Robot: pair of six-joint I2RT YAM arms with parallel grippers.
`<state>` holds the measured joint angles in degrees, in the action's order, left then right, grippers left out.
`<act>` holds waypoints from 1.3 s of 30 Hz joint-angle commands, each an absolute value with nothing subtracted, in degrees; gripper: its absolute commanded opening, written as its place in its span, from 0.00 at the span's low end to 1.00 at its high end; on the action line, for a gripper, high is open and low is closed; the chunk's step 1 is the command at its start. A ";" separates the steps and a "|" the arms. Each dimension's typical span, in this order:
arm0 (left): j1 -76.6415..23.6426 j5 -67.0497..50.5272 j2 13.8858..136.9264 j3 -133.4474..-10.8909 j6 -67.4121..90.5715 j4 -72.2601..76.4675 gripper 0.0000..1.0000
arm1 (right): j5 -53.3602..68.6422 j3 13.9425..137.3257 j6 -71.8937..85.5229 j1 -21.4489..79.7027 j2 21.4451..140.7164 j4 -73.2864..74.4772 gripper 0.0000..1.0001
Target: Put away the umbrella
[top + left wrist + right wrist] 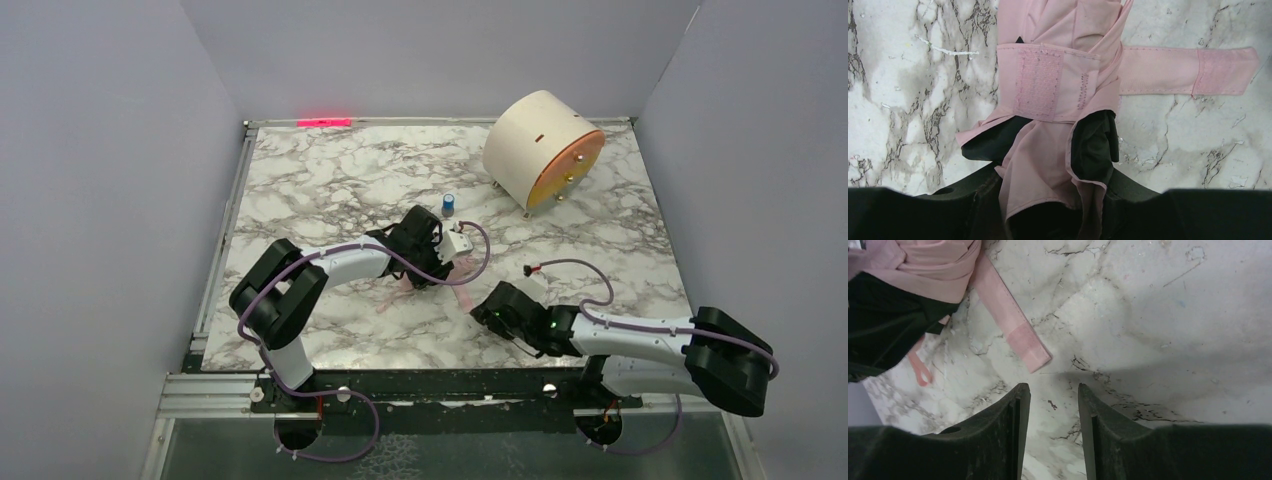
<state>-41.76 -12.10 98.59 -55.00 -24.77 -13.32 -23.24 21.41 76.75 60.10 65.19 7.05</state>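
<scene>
The umbrella (1058,75) is a bundle of pale pink fabric with black lining, lying on the marble table (330,180) near the middle. Its fastening strap (1193,70) lies flat on the marble, stretched out to one side. My left gripper (1053,180) is shut on the lower folds of the fabric, which fill the gap between the fingers. In the top view this gripper (425,262) covers most of the umbrella (462,295). My right gripper (1051,390) is open and empty, just short of the strap's free end (1030,350), not touching it. It sits right of the bundle (490,305).
A cream cylindrical drum (540,150) with an orange face lies on its side at the back right. A small blue object (450,204) stands just beyond the left gripper. Grey walls enclose the table on three sides.
</scene>
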 commanded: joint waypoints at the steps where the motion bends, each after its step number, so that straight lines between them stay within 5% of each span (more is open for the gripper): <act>1: -41.57 -3.98 103.14 -50.75 -25.49 -21.97 0.00 | -23.36 21.35 90.73 60.38 67.67 11.19 0.46; 26: -41.61 -3.82 103.51 -50.98 -25.78 -21.95 0.00 | -29.83 13.43 102.21 59.41 77.87 -3.23 0.45; 39: -41.62 -3.94 103.70 -51.09 -25.94 -22.06 0.00 | -29.35 6.70 73.07 58.57 74.07 -29.46 0.45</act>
